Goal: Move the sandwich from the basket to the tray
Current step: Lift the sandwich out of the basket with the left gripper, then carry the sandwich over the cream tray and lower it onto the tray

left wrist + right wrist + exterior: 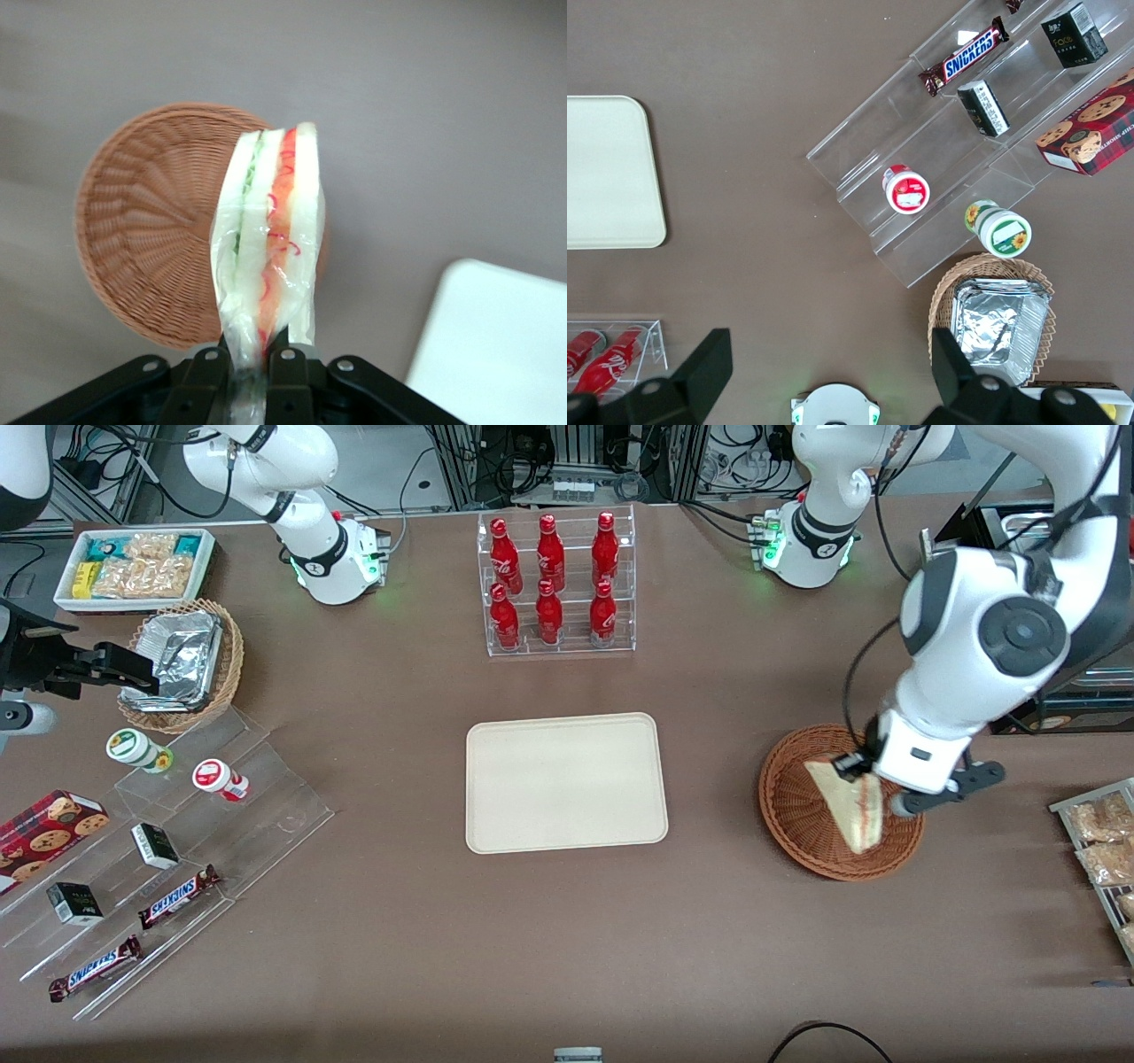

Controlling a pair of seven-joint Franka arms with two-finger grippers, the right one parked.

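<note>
The gripper (249, 370) pinches the wrapped sandwich (270, 239) at one end, above the basket (142, 230). The sandwich is light, soft, slippery-filmed: grip gently. The tray (567, 782) lies well apart.

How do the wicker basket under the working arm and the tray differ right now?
The basket is round, reddish-brown and woven; the tray is rectangular, cream and smooth. The gripper holds the sandwich above the basket; nothing is over the tray. Both are shallow, hold nothing and sit on the table.
</note>
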